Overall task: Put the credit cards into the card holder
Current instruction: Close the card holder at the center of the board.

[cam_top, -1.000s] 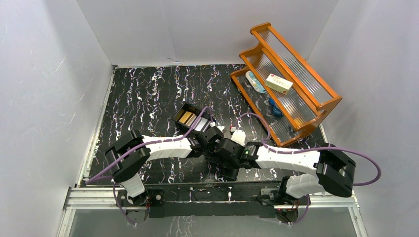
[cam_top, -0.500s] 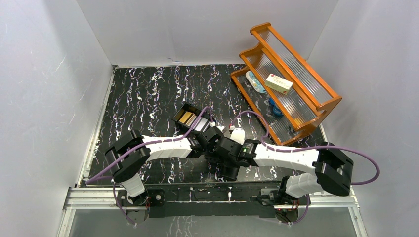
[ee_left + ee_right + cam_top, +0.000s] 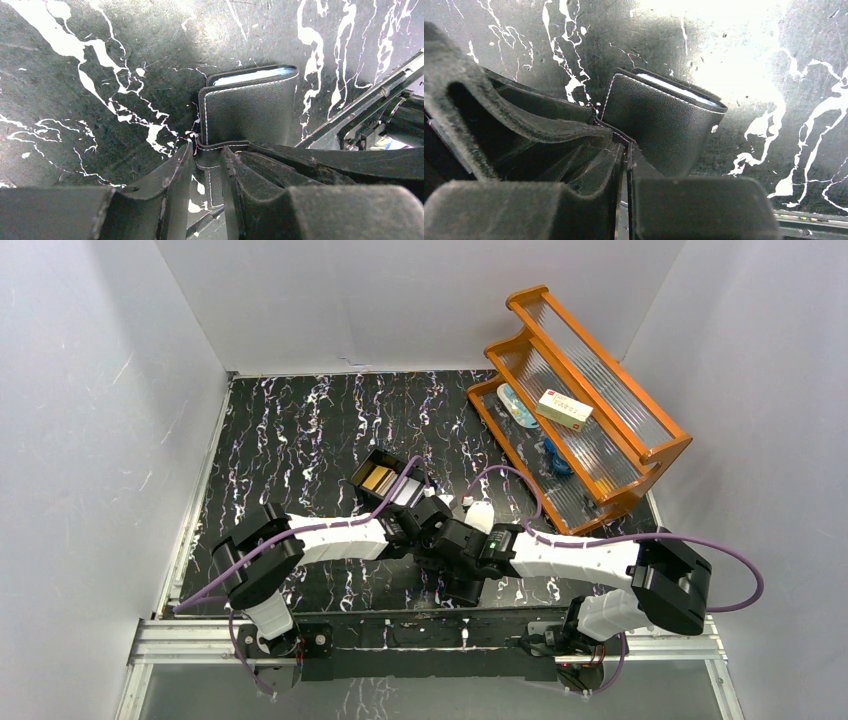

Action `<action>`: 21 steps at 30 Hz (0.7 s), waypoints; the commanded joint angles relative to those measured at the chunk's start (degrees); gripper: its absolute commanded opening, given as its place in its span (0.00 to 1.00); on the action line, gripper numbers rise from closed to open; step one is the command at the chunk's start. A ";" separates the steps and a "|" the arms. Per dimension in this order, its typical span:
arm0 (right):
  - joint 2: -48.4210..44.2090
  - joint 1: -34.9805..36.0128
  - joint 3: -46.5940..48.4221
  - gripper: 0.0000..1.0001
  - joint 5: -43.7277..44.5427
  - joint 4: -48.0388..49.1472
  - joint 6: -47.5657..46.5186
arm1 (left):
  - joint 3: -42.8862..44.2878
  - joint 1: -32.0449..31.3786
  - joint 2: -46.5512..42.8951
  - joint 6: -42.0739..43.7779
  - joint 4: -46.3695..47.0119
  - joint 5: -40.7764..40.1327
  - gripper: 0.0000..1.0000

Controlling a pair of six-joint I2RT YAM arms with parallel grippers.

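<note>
left fingers (image 3: 170, 190) pinch card holder (image 3: 247, 115) flap | right fingers (image 3: 684, 205) clamp its edge | credit cards (image 3: 255, 75): only pale top edge shows

My black, white-veined table (image 3: 300, 430) carries an orange wooden rack (image 3: 668, 448) at two o'clock, an open black box (image 3: 363, 464) with beige cards (image 3: 378, 478) near centre, and a black wallet (image 3: 247, 112) just toward five o'clock from the box.

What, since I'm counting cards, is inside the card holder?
A pale edge shows along the card holder's open side, possibly a card. Folded shut, it hides everything deeper.
</note>
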 commanded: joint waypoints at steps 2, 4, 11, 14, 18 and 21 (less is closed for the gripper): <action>1.19 -0.08 -2.09 0.14 -0.11 1.58 0.29 | -1.24 -0.46 -1.71 -0.05 -0.81 -0.51 0.25; 1.42 -0.08 -2.48 0.14 0.14 1.35 0.38 | -1.34 -0.46 -1.87 -0.05 -0.61 -0.46 0.25; 1.41 -0.07 -4.64 0.07 -0.68 -0.26 1.21 | -1.97 -0.46 -2.67 -0.30 -0.52 -0.63 0.26; 1.24 -0.07 -6.52 0.03 -1.31 -0.53 1.86 | -2.34 -0.46 -3.16 -0.43 -0.43 -0.86 0.26; 1.78 -0.07 -8.15 0.00 -2.34 -1.90 2.53 | -2.44 -0.47 -3.81 -0.57 -0.47 -1.05 0.26; 1.71 -0.09 -9.68 0.00 -3.64 -2.40 2.95 | -2.39 -0.46 -4.30 -0.75 -0.43 -1.08 0.26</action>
